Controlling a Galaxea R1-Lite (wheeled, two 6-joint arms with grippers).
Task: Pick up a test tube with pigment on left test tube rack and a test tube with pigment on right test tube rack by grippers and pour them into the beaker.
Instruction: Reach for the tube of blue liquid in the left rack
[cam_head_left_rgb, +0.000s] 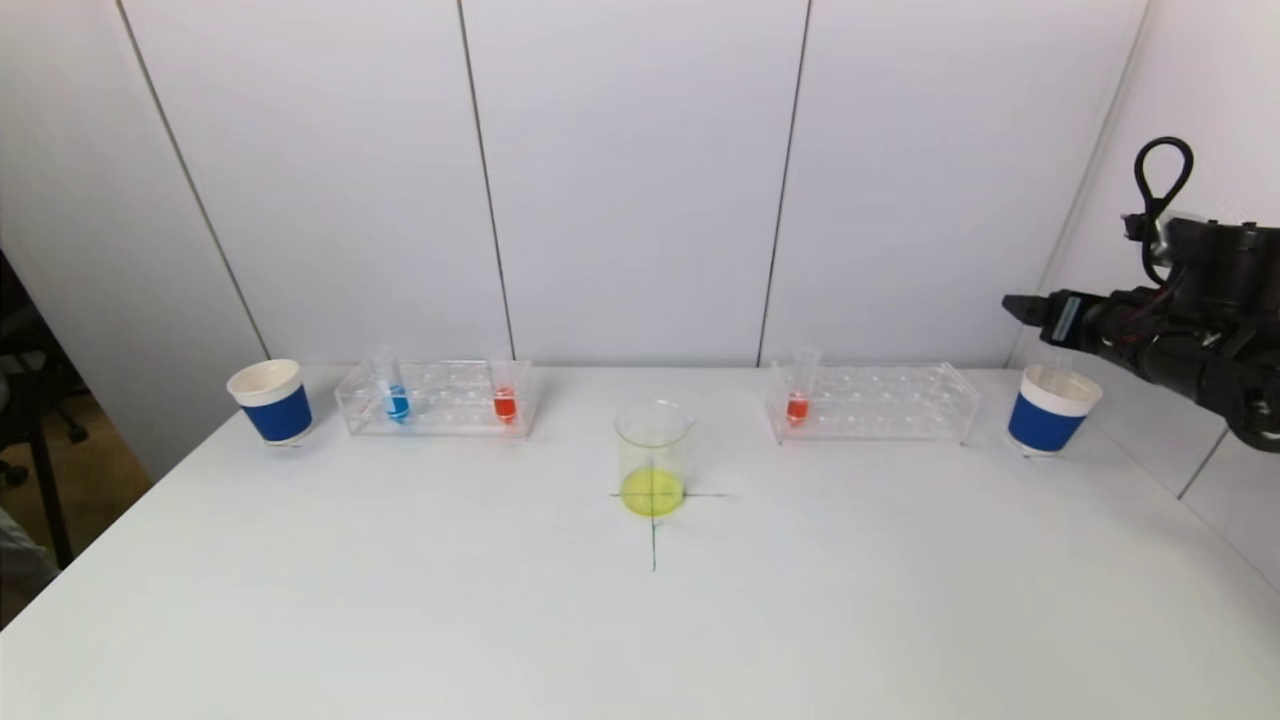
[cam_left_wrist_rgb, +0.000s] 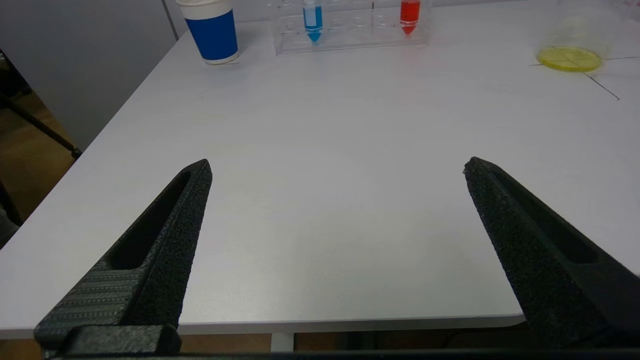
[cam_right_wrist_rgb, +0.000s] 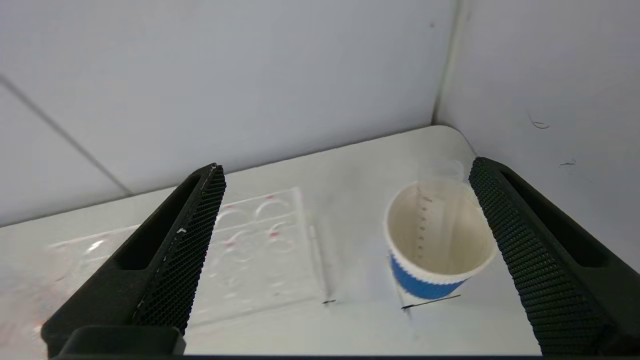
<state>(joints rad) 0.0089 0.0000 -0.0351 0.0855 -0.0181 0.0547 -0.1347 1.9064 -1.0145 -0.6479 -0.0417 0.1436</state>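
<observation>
While the beaker (cam_head_left_rgb: 654, 458) (yellow liquid inside) stood mid-bench between the left rack (cam_head_left_rgb: 437, 397) and right rack (cam_head_left_rgb: 872, 401), the right pincer (cam_head_left_rgb: 1020, 306) hung above the right cup (cam_head_left_rgb: 1052, 408). The left pincer (cam_left_wrist_rgb: 337, 167) gaped empty over the bench's (cam_left_wrist_rgb: 325, 165) near edge. The right pincer (cam_right_wrist_rgb: 345, 172) spread wide, empty, a clear tube (cam_right_wrist_rgb: 434, 210) in the cup.

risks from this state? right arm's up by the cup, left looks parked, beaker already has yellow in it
1. The open right gripper hangs above the right paper cup, which holds an empty tube; descending carelessly could tip it.
2. The right rack shows one red tube at its inner end, far from that gripper, a long reach across the rack.
3. The beaker is narrow; two tilted tubes could collide or spill.
The left gripper sits open near the table edge.
</observation>
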